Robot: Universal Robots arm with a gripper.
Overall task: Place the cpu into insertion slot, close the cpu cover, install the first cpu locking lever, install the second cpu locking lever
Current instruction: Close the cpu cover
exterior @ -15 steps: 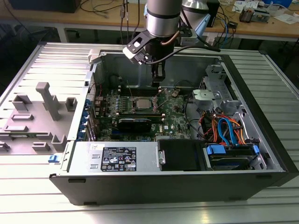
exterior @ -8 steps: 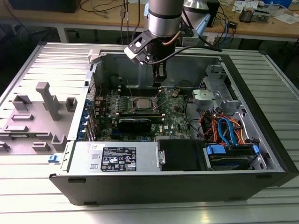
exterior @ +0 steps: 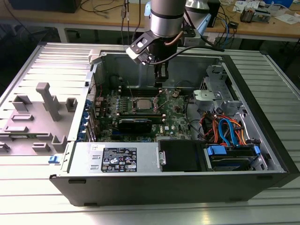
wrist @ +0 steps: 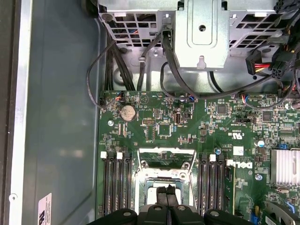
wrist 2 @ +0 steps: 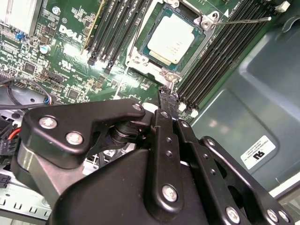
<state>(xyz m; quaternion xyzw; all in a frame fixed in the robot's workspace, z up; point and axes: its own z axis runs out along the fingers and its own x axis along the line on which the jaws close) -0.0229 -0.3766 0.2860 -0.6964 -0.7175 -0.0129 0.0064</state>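
The cpu (wrist 2: 171, 40) lies flat in its socket on the green motherboard, its silver-grey top showing, with the cpu cover (wrist 2: 140, 50) standing open beside it. One thin locking lever (wrist 2: 243, 19) sticks out past the socket's corner over the memory slots. My gripper (wrist 2: 166, 96) is shut with nothing between its fingers, and hangs just beside the socket's edge. In the first wrist view the gripper (wrist: 167, 191) sits over the socket frame (wrist: 140, 180). In the exterior view the gripper (exterior: 161, 83) hangs just behind the socket (exterior: 142, 104).
Memory slots (wrist: 115, 180) flank the socket on both sides. A coin battery (wrist: 127, 111), black cables (wrist: 140, 70) and a metal drive bracket (wrist: 201, 33) lie beyond it. The case walls (exterior: 154, 185), a power supply (exterior: 117, 159) and drive cables (exterior: 225, 131) surround the board.
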